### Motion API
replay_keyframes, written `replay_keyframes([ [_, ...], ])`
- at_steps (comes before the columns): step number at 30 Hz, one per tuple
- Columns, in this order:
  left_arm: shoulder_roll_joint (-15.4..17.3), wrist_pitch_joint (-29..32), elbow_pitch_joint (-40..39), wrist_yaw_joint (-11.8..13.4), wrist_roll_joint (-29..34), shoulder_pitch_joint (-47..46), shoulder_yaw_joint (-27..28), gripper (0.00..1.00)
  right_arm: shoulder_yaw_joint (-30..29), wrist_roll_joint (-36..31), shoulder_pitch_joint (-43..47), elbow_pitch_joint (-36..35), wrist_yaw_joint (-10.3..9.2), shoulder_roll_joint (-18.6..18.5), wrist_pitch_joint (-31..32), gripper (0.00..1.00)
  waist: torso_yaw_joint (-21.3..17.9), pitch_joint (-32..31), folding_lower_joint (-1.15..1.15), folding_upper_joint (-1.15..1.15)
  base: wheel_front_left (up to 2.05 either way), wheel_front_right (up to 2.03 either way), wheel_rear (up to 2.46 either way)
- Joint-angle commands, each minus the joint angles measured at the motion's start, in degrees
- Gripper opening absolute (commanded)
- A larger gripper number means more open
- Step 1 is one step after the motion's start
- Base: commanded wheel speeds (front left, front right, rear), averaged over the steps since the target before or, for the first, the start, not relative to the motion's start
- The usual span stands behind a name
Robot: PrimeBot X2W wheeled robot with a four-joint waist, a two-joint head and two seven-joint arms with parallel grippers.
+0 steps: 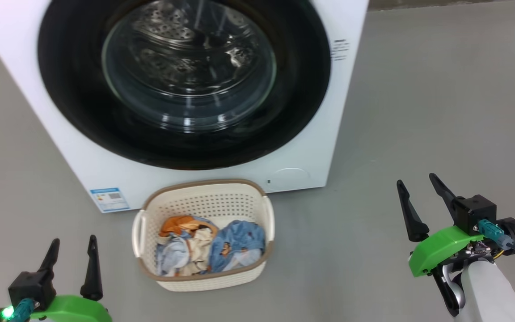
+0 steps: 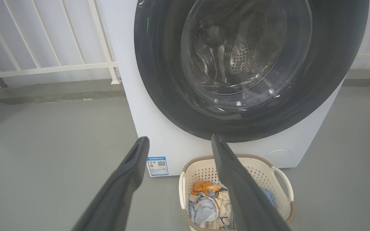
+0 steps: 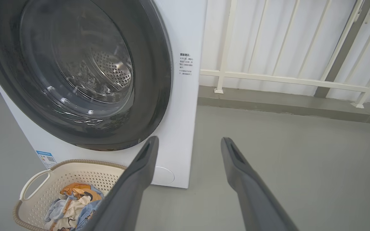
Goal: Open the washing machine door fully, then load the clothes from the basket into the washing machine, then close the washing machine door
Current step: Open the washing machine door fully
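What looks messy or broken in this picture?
Nothing stands out. The washing machine door looks shut and whole. The basket stands upright on the floor right in front, and the clothes are all inside it, none spilled. The left tool and right tool are open and empty.

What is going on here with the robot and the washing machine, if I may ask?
The robot faces the washing machine, and the washing machine door is shut. The basket sits on the floor just in front of it, with the clothes inside. The left gripper and the right gripper are both open and empty, one on either side of the basket, touching nothing. Loading has not begun.
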Motion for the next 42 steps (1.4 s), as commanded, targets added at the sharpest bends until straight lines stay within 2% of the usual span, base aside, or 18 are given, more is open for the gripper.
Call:
replay_keyframes([
  [1, 1.2, -0.4, -1.8, 0.0, 0.0, -2.4, 1.7, 1.00, 1.0, 0.4, -0.7, -1.6, 0.09, -0.2, -0.7, 1.00, 0.1, 0.2, 0.00, 0.00, 1.23, 1.23, -2.46],
  [11, 0.8, -0.4, -4.4, 0.9, -0.3, -2.7, 2.3, 1.00, 0.6, 1.2, -1.0, -2.2, 0.09, 0.0, -0.7, 1.00, 0.4, 1.4, 0.00, 0.00, 1.16, 1.14, -2.30],
  [17, 0.6, -0.4, -5.7, 0.3, -0.4, -2.2, 1.9, 1.00, 0.8, 1.6, -1.1, -2.5, 0.09, -0.2, -0.7, 1.00, 0.4, 1.9, 0.00, 0.00, 0.67, 0.67, -1.34],
  [42, 0.1, -0.4, -7.5, -0.7, 0.3, -0.5, 2.0, 1.00, 1.1, 2.4, 0.0, -3.0, 0.09, -0.5, -0.7, 1.00, 0.9, 1.1, 0.00, 0.00, 0.05, 0.05, -0.10],
])
